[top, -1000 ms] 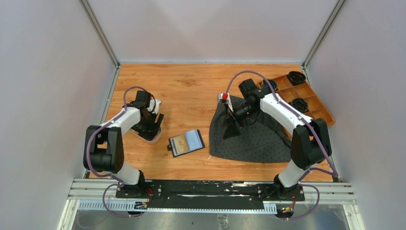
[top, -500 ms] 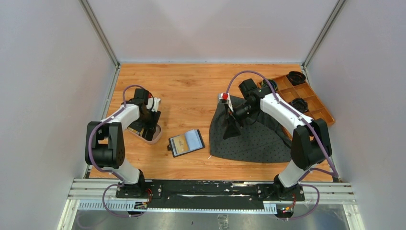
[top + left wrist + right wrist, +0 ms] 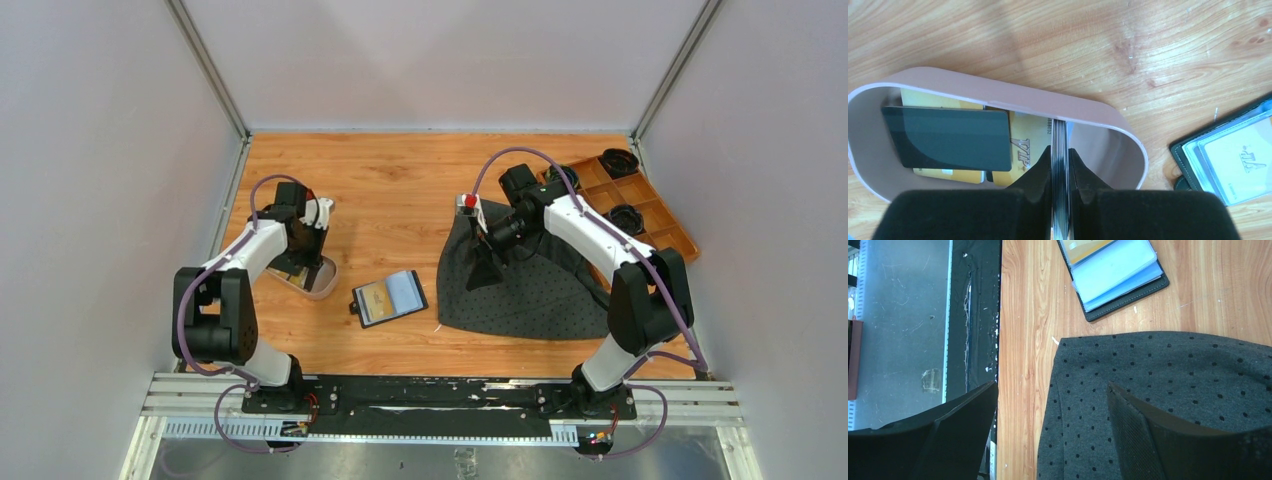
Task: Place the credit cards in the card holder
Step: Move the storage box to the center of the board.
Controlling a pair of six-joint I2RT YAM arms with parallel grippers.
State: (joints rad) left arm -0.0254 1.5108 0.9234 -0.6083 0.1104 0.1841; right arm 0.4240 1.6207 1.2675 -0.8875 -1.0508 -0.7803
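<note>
While clamping several credit cards [image 3: 1060,132] edge-on with left claw [image 3: 1060,152], inside pink tray [image 3: 998,92] at nine o'clock: risk of stack fanning or shedding extras on lifting. Open card holder [image 3: 389,298] toward six o'clock on tabletop [image 3: 400,190]. Right claw [image 3: 1053,387] agape over dotted cloth [image 3: 1173,370], three o'clock.

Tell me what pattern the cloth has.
The cloth is dark grey with small black dots; the right wrist view shows it best.
</note>
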